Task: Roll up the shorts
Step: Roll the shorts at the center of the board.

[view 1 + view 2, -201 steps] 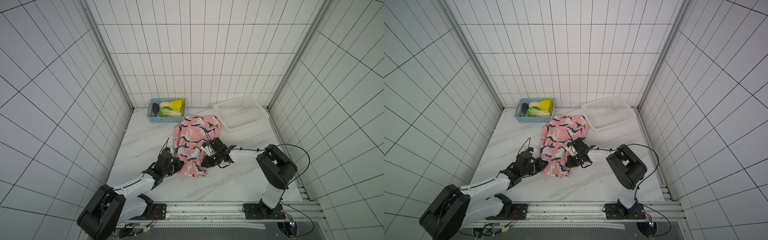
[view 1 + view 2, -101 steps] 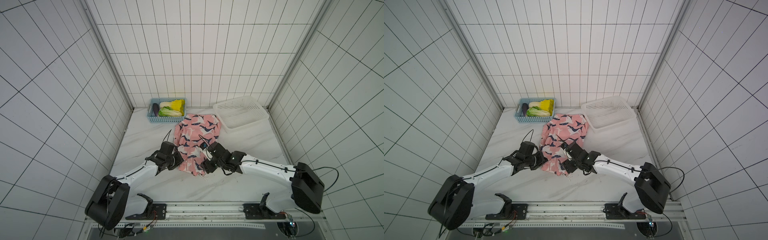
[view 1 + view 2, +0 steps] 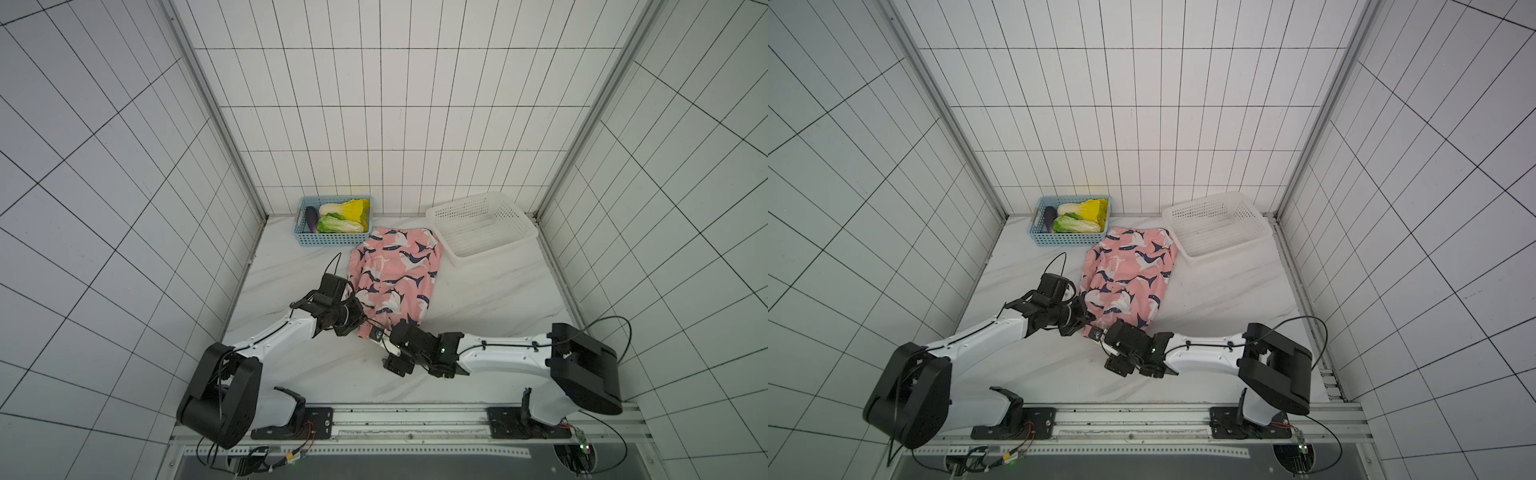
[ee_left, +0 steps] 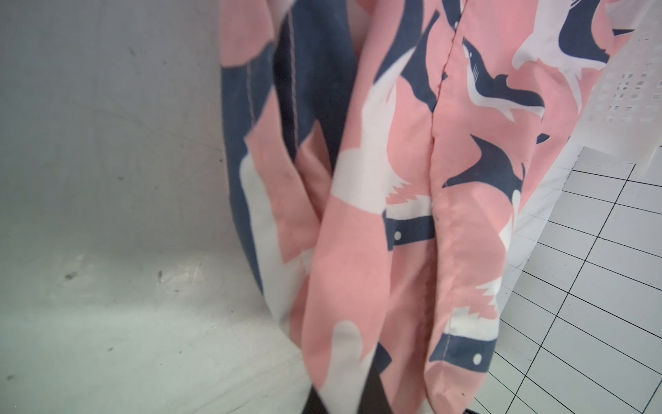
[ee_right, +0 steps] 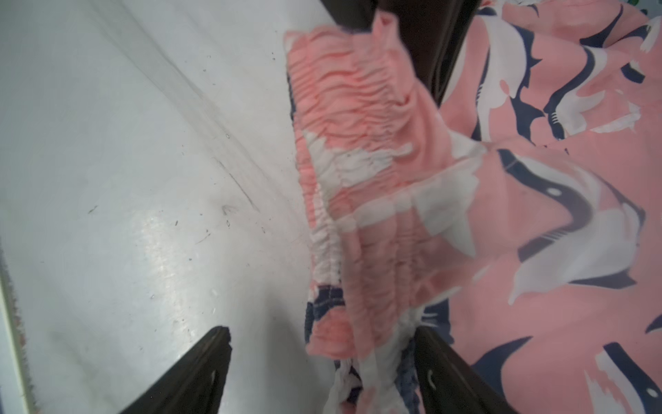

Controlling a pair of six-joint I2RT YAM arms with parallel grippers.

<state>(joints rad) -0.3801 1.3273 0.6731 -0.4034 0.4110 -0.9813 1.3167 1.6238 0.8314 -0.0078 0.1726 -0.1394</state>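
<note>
Pink shark-print cloth, the shorts (image 3: 395,274), lies lengthwise on the marble worktop (image 3: 498,324). Its long axis runs straight away from me: the gathered waistband (image 5: 358,143) is at the near end, and the far end is up by the white basket (image 3: 490,251) and the blue basket (image 3: 328,240).

My left claw (image 3: 362,327) is pinched together on the near left corner of that waistband, and the fabric there looks slightly raised off the stone. My right claw (image 3: 384,351) has its jaws apart and holds nothing. It sits low at the same near edge, just beside the left one on the right. In the right wrist view the bunched waistband runs in between my fingers (image 5: 193,372), close against one and well clear of the other.

I judge that the roll must travel from the near end to the far end, along that long axis. Both claws therefore need the waistband, spread across the short way. The free stretch of elastic lies ahead of my right claw, which is the nearer one to it. My worry is that the two claws sit very close together, so a grip here may roll the cloth crooked.
</note>
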